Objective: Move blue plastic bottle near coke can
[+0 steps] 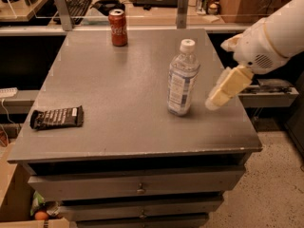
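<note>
Gripper (pixel 213 101) hangs over the right side of the grey table (pixel 118 127), tilted toward the blue plastic bottle (pixel 181 80) just beside it, likely lining up a side grasp; it is fully open; bottle upright, capped, fill unclear; coke can (pixel 118 27) upright, well apart, far-left; snack wrapper (pixel 57 118) flat.

The clear, bluish plastic water bottle (pixel 182 82) with a white screw cap and a pale label stands upright, right of the middle of the grey tabletop (pixel 118 103). The small red soda can (pixel 118 27), with white script and a silver top, stands upright near the far edge, well apart to the bottle's left. The cream gripper (pixel 214 101) hovers just right of the bottle.
</note>
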`<state>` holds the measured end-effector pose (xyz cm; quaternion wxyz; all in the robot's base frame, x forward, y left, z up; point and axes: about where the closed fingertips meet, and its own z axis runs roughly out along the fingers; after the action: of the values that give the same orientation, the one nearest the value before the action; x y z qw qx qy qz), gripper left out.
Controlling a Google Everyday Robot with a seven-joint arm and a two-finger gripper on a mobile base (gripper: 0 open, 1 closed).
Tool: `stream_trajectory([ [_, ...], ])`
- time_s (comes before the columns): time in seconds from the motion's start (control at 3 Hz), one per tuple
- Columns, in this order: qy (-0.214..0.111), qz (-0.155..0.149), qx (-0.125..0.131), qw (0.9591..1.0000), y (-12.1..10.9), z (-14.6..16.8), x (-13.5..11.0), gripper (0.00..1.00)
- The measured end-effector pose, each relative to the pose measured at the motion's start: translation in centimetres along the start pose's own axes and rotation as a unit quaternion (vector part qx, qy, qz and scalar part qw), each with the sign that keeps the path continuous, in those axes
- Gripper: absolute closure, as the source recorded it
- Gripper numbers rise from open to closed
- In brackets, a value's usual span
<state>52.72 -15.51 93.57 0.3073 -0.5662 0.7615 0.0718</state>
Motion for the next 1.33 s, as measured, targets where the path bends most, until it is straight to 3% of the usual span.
stream_trajectory([
  [0.33,-0.066,0.034,-0.031,0.9968,0.5,2.6,-1.4,0.00],
  [0.67,-0.125,0.068,-0.062,0.9879,1.3,4.0,-2.6,0.00],
  [1.0,-0.177,0.092,-0.085,0.9762,2.4,5.3,-4.3,0.15],
  [1.33,-0.207,0.106,-0.090,0.9684,3.0,6.1,-5.3,0.38],
])
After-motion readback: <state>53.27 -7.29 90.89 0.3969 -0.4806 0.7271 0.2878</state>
